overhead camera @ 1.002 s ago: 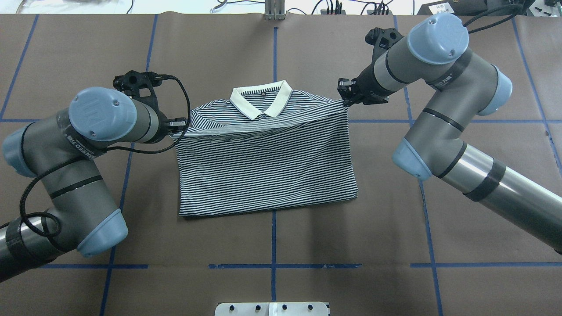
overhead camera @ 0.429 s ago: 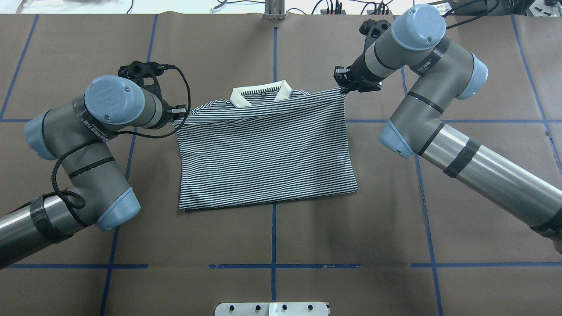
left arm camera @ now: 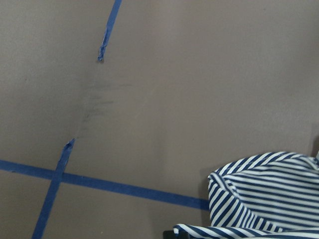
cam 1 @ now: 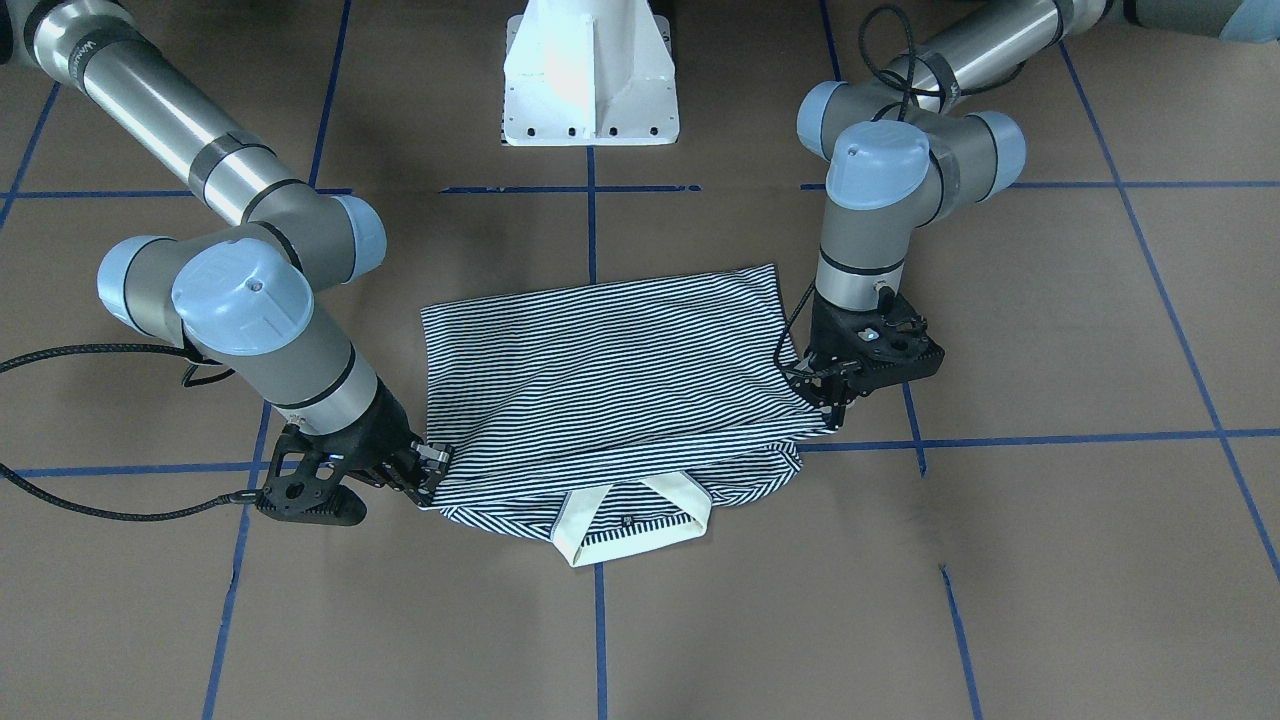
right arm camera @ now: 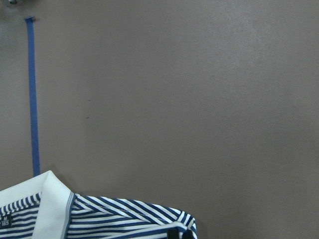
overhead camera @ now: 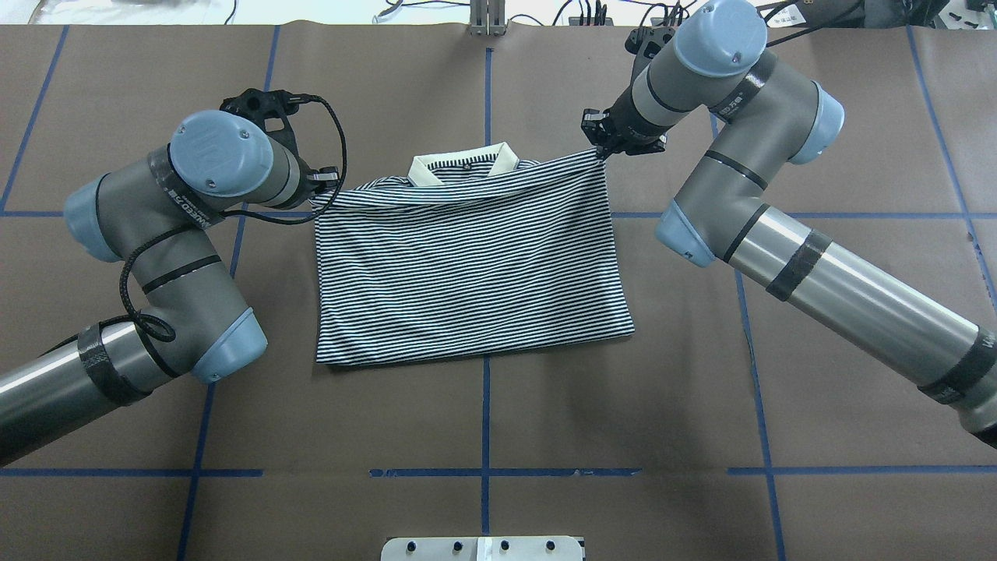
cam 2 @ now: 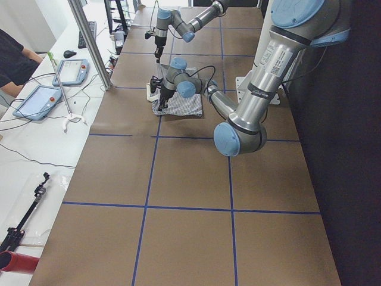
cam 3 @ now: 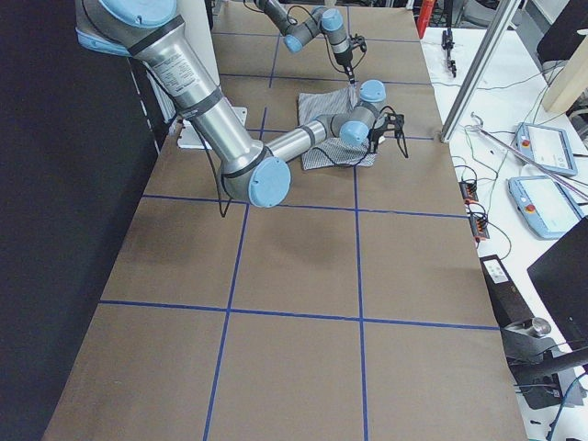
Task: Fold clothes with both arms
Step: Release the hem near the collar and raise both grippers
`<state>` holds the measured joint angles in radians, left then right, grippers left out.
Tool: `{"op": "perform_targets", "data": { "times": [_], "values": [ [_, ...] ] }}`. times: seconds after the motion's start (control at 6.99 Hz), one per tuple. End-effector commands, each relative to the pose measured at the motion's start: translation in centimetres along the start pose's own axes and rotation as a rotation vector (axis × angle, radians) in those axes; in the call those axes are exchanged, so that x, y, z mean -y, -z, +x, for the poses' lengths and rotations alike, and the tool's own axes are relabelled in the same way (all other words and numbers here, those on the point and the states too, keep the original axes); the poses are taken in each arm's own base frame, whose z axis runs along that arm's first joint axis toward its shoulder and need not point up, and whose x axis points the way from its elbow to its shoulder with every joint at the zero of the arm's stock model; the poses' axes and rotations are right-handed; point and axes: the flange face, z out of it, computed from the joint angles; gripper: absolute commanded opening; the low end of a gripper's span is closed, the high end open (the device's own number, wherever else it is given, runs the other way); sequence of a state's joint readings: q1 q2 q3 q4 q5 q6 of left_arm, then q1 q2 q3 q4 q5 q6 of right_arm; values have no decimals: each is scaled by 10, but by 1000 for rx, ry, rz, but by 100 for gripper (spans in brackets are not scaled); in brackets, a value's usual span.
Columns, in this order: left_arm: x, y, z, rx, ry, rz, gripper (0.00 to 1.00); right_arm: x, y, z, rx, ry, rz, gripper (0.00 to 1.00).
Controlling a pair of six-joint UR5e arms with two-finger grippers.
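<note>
From where I'm standing, the left arm [overhead camera: 179, 257] is reaching in over the brown table [overhead camera: 623, 405]. The left gripper [overhead camera: 321, 187] is pinching the far-side corner of the polo shirt [overhead camera: 467, 273], its fingers pressed together on the cloth.

The shirt is lying in the middle of the table, straddling the blue tape lines [overhead camera: 485, 413] where they cross. It is a knit of thin navy-and-white stripes, doubled over on itself into a rough rectangle. The upper layer is being held along its far edge between the two claws. That edge is running just under the cream collar [overhead camera: 463, 166], so only the collar and one dark button [overhead camera: 466, 165] are peeking out past it. The cloth is rippling softly near the held edge and is lying flatter toward the fold nearest the robot.

At the other corner the right gripper [overhead camera: 601, 148] is clamping the striped cloth the same way, closed tight on it. The right arm [overhead camera: 841, 288] is stretching back from there.

As for writing, the left arm's lettered band [overhead camera: 179, 206] is carrying white characters, and so is the right arm's lettered band [overhead camera: 736, 101], but both are too small for me to read. In the right wrist view a small tag [right arm camera: 5, 223] is showing inside the collar, its marks unreadable.
</note>
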<state>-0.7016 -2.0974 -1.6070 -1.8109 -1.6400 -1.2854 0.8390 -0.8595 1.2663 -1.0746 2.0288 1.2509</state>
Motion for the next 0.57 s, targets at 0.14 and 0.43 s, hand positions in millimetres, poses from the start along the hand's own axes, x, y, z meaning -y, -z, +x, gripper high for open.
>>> {"op": "perform_targets", "data": {
  "times": [0.14,0.43],
  "values": [
    [1,-2,1,4,1,0,0,2,-5,3,-10,-5,-2,0],
    [2,2,6,-7,2,3,0,2,-3,0,8,2,4,0]
  ]
}}
